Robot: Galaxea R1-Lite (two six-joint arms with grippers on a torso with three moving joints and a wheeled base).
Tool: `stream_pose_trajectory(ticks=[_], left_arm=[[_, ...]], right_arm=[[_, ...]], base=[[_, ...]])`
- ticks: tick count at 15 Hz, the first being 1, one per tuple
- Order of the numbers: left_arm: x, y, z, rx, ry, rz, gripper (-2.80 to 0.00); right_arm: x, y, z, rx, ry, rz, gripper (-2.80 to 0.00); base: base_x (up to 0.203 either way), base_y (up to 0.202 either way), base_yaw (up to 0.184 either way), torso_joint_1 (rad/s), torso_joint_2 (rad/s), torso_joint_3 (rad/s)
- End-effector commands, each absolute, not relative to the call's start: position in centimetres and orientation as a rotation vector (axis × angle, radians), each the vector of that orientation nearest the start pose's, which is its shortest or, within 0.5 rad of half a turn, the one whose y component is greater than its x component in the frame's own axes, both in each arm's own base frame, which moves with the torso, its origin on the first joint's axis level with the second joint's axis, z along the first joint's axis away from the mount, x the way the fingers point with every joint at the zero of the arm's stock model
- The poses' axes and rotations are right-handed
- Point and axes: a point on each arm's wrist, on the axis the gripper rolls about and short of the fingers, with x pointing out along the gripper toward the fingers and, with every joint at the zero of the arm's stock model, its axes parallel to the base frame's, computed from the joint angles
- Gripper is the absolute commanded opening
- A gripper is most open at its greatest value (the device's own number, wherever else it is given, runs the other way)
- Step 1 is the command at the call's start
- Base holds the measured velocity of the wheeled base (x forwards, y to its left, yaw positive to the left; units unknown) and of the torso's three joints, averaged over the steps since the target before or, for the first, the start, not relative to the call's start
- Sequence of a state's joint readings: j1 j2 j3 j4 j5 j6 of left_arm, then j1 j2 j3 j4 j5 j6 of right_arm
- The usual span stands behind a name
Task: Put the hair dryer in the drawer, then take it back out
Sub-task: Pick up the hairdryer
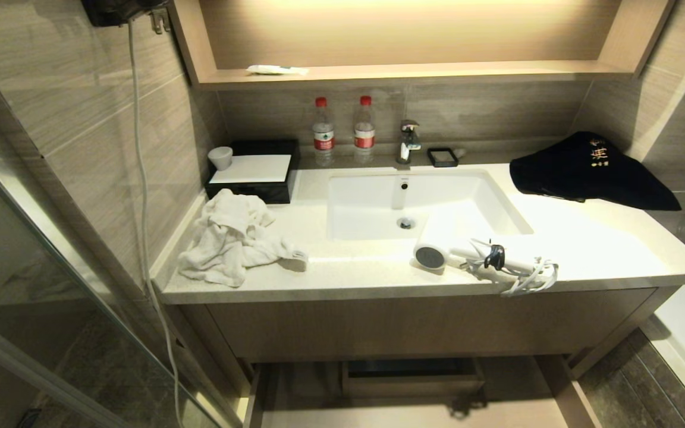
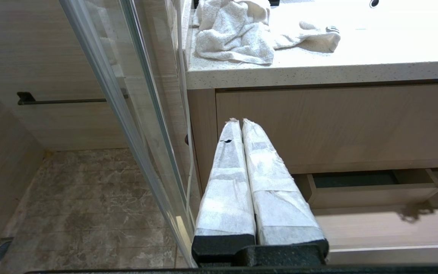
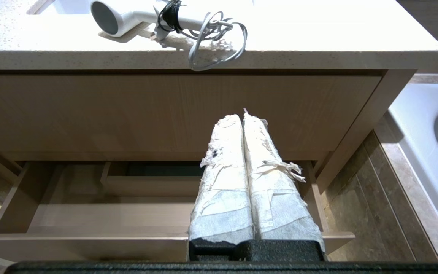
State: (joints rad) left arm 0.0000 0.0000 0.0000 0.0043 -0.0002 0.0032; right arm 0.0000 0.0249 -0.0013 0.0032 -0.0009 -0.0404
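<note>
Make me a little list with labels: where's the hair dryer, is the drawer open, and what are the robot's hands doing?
hair dryer: lying on the counter's front edge, in front of the sink, cord loops overhanging
drawer: pulled open, nothing visible inside
left gripper: shut, empty, low by the cabinet
right gripper: shut, empty, over the drawer
towel: crumpled, counter's left end

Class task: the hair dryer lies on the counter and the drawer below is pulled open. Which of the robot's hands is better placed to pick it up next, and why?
Probably the right hand: the hair dryer lies on the counter above it, over the open drawer. The left hand sits near the towel.
</note>
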Motion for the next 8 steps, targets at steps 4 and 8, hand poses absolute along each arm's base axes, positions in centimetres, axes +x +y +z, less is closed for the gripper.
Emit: stream_pose_trajectory(ticks=[4,8], left_arm=[[-2.26,0.0,7.46,0.003,0.008,0.0,-2.8],[-2.27,0.0,7.46,0.003,0.006,0.0,-2.8]], right_arm=[[-2.08,0.0,7.58,-0.041,0.029,0.001,-2.8],[-2.09,0.0,7.57,-0.05,0.03,0.002,-2.8]], base=[[0.0,0.0,0.0,0.0,0.0,0.0],[0.0,0.0,0.0,0.0,0.0,0.0]])
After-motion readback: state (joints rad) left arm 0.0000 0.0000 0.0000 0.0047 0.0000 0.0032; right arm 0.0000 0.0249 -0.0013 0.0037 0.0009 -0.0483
